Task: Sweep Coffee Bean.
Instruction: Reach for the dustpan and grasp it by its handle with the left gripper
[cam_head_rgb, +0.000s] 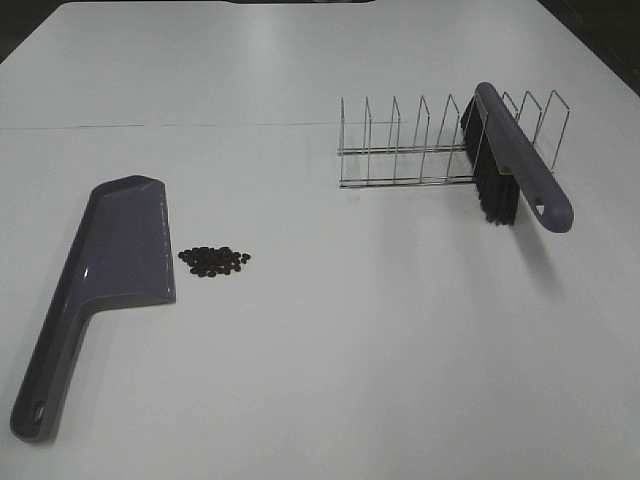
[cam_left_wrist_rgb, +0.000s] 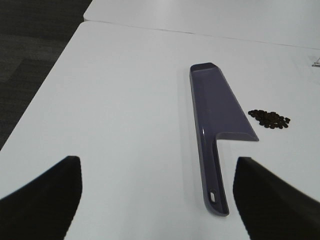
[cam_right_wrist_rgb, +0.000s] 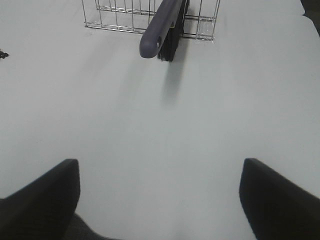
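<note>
Two matte black wedge-shaped fingers (cam_left_wrist_rgb: 45, 200) of left gripper (cam_left_wrist_rgb: 157, 159), tapering to blunt tips; same plain black pair on right gripper (cam_right_wrist_rgb: 161, 161), softly out of focus.

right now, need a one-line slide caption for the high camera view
Purple dustpan beside a small pile of coffee beans, brush propped in a wire rack on the white table.

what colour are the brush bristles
Black bristles on the purple plastic brush; clearest in the exterior high view.

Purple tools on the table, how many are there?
2: the dustpan lies flat beside the coffee bean pile; the brush rests across the wire rack.
</note>
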